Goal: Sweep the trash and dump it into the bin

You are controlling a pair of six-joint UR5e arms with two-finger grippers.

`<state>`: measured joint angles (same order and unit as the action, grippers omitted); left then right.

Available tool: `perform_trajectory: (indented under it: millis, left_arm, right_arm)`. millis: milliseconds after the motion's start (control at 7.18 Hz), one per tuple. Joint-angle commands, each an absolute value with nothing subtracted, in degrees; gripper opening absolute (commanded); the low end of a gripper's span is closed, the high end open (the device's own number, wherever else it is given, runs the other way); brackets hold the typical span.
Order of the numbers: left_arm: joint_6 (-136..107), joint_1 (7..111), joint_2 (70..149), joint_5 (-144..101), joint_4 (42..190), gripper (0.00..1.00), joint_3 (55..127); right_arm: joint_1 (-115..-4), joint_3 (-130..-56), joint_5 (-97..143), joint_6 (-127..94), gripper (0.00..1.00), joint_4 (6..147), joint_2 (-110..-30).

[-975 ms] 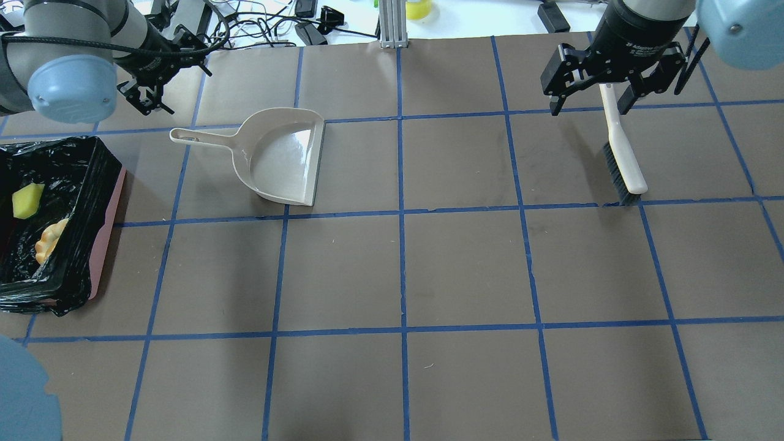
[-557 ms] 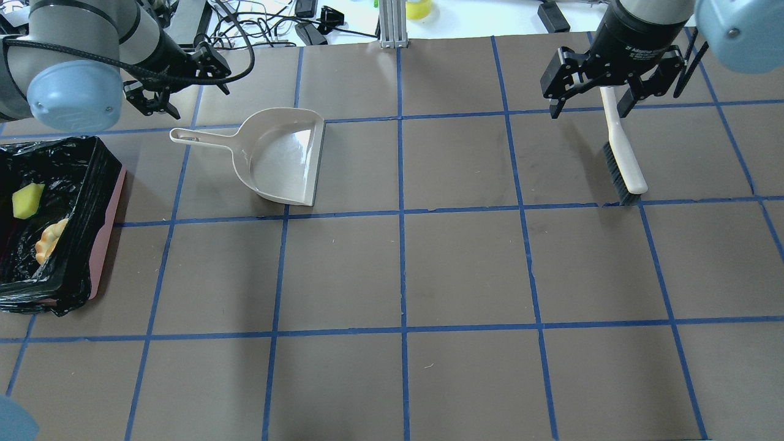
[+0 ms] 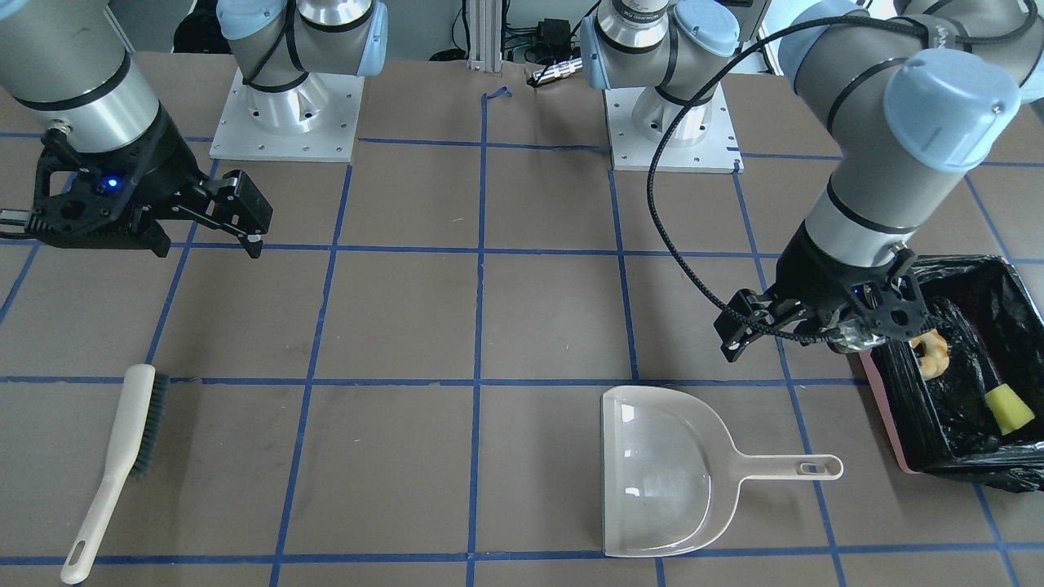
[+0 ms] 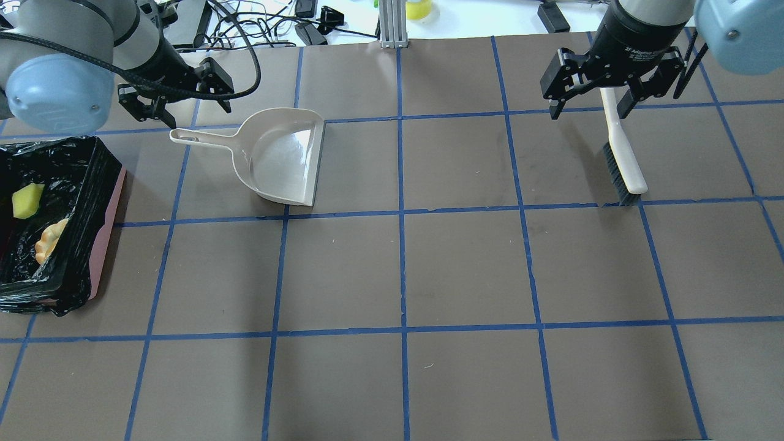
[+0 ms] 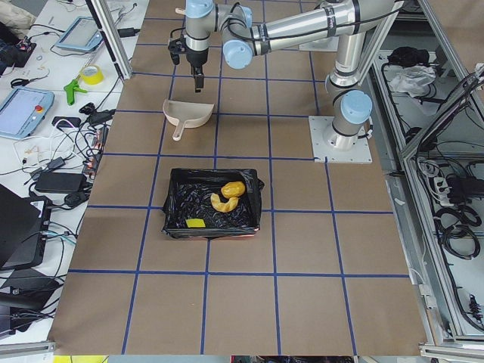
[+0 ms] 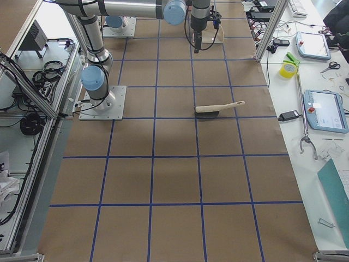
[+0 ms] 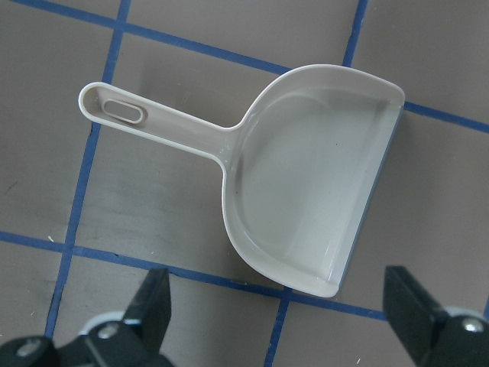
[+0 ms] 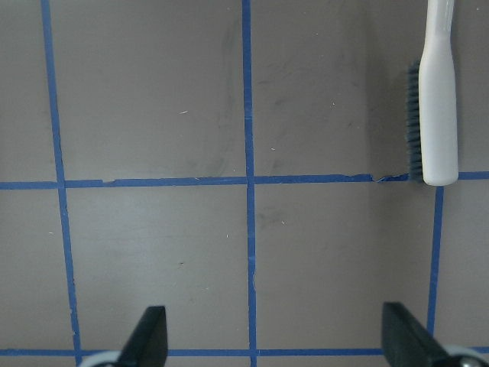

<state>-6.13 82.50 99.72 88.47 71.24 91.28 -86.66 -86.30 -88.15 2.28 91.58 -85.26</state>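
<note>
The trash lies inside the bin [image 4: 105, 184], a pink box lined with a black bag at the table's left edge: a yellow sponge block [image 4: 27, 201] and an orange-yellow lump [image 4: 49, 240]. The bin [image 3: 885, 408] also shows in the front view with the sponge [image 3: 1008, 410] and a curved piece [image 3: 932, 352]. My left gripper [image 4: 180, 107] is open and empty, just behind the handle of the beige dustpan [image 4: 282, 159]. My right gripper [image 4: 589, 110] is open and empty above the handle end of the brush [image 4: 621, 159].
The dustpan [image 7: 306, 183] lies flat and empty, its mouth towards the table's middle. The brush [image 8: 437, 107] lies flat on the right side. Cables and tools lie beyond the table's far edge. Blue tape lines grid the brown mat.
My left gripper has moved right, from near the bin's back corner to behind the dustpan handle. The right gripper, dustpan, brush and trash have hardly moved.
</note>
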Motion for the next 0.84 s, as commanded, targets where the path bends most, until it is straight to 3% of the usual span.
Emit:
perform_trajectory:
  millis: [0, 418, 697]
  left_arm:
    - [-2.4, 82.6, 96.5, 92.0, 79.0, 1.0, 89.6]
    - [3.0, 83.0, 91.3, 92.2, 86.4, 1.0, 90.3]
    - [2.8, 86.6, 92.6, 90.5, 84.2, 1.0, 90.5]
  right_arm:
    - [-86.7, -86.3, -88.2, 2.3, 1.0, 91.6, -85.3]
    - [-86.7, -86.3, -88.2, 2.3, 1.0, 91.6, -85.2]
    - [-86.7, -86.3, -88.2, 2.3, 1.0, 91.6, -85.2]
